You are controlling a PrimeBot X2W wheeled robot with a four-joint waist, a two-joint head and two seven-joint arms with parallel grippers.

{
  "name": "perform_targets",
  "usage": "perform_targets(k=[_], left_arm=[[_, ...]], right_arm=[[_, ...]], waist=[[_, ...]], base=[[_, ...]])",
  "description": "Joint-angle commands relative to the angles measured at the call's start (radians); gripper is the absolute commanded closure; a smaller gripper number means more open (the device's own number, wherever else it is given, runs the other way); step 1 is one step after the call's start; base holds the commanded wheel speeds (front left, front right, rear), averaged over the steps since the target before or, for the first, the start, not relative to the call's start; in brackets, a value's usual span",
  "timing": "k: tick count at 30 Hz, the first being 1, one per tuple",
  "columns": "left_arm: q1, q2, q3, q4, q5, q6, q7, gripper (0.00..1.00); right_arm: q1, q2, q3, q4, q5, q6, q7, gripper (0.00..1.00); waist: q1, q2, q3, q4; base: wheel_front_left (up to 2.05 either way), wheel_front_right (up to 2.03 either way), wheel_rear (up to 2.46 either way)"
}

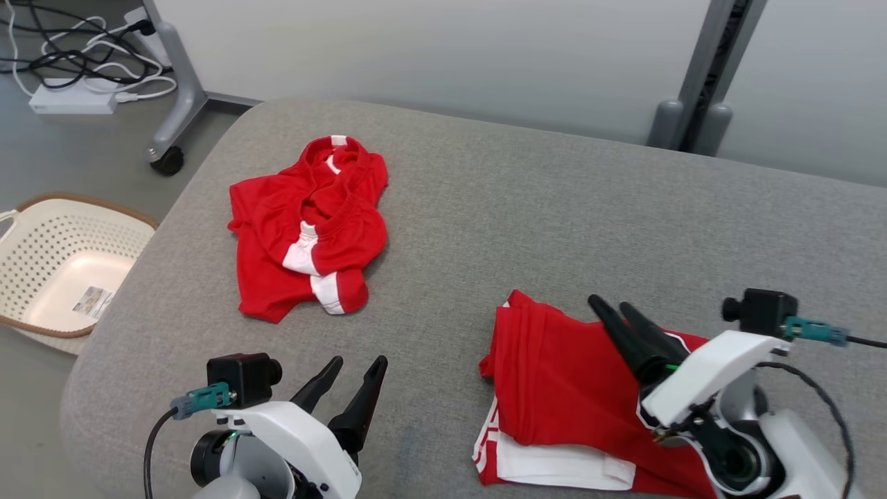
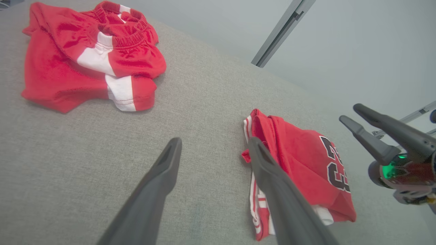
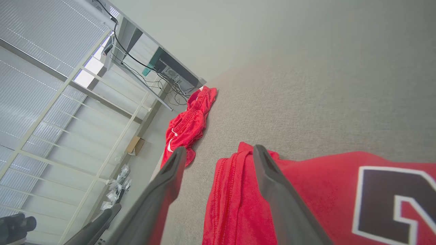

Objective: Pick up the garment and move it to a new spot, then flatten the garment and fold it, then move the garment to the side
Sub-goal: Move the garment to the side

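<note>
Grey padded surface (image 1: 554, 208) stretches before a pale wall. On its near right part lies the folded red jersey (image 1: 561, 388), white trim at its near edge. The right gripper (image 1: 608, 303) hangs over the jersey with its fingers spread and nothing between them. The left gripper (image 1: 359, 360) is also open and empty, over bare fabric. Crumpled red shorts (image 1: 298, 235) lie well apart at the far left, and a basket (image 1: 41, 235) sits on the floor.

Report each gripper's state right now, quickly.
Left gripper: open, empty.
Right gripper: open, empty, over the folded red jersey.
</note>
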Motion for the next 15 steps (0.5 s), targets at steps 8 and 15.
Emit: perform_targets(k=[8,15], left_arm=[[0.014,0.012,0.008,-0.001,0.005,0.005,-0.016,0.0],[-0.003,0.012,0.003,-0.004,0.035,0.004,-0.04,0.0]], right_arm=[[0.069,-0.072,-0.102,-0.043,-0.06,0.001,0.006,0.0],[0.119,-0.074,-0.168,-0.012,-0.131,0.0,0.016,0.0]], waist=[[0.0,0.0,-0.024,-0.052],[0.0,0.0,-0.02,-0.069]], base=[[0.0,0.0,0.0],[0.0,0.0,0.0]])
